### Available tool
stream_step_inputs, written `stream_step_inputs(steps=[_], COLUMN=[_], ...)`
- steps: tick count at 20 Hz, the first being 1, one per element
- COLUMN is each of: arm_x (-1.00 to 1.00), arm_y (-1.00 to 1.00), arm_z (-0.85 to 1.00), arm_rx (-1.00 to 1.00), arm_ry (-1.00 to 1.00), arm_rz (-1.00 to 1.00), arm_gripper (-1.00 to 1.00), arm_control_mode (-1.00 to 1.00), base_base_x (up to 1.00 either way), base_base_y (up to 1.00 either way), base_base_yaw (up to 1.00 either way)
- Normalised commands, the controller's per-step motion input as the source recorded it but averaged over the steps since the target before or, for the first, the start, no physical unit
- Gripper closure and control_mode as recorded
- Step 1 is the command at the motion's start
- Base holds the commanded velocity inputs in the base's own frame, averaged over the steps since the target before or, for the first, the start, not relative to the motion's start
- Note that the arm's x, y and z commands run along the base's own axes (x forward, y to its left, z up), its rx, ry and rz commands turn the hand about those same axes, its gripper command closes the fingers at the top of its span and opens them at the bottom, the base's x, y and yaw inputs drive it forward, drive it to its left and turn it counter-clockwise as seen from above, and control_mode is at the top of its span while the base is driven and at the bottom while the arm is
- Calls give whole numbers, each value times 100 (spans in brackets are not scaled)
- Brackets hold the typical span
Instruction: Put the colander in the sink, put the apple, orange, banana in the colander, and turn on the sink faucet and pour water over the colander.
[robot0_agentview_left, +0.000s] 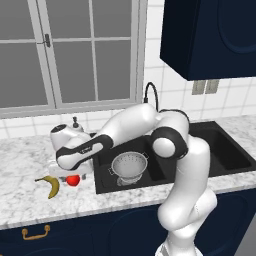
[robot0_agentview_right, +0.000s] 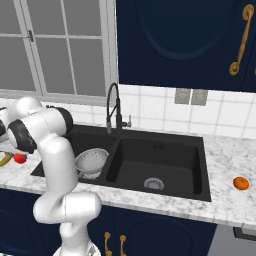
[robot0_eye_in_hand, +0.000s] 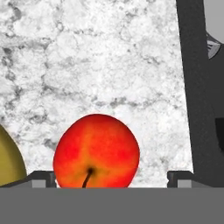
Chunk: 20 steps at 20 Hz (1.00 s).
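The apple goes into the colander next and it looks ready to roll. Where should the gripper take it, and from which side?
Across its widest middle, coming straight down from above. The apple sits stem-up on the counter, free on top, with the banana close on one side. The open gripper hangs over it, one fingertip at the banana-side edge, so centring first seems wise.

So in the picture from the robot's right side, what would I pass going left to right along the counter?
Banana → apple → colander in the sink's left basin → faucet → drain in the right basin → orange on the counter at the far right.
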Motion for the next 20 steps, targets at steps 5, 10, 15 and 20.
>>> stream_step_inputs(steps=[5, 10, 15, 20], arm_x=[0, 14, 6, -27], arm_y=[0, 0, 0, -36], arm_z=[-30, -38, -21, 27], arm_rx=[0, -3, -4, -1], arm_ry=[0, 0, -3, -18], arm_rz=[-6, -5, -4, -7], arm_gripper=[-100, -100, 100, 100], arm_control_mode=[-100, -100, -100, -100], base_base_x=[0, 0, 0, 0], base_base_y=[0, 0, 0, 0], base_base_yaw=[0, 0, 0, 0])
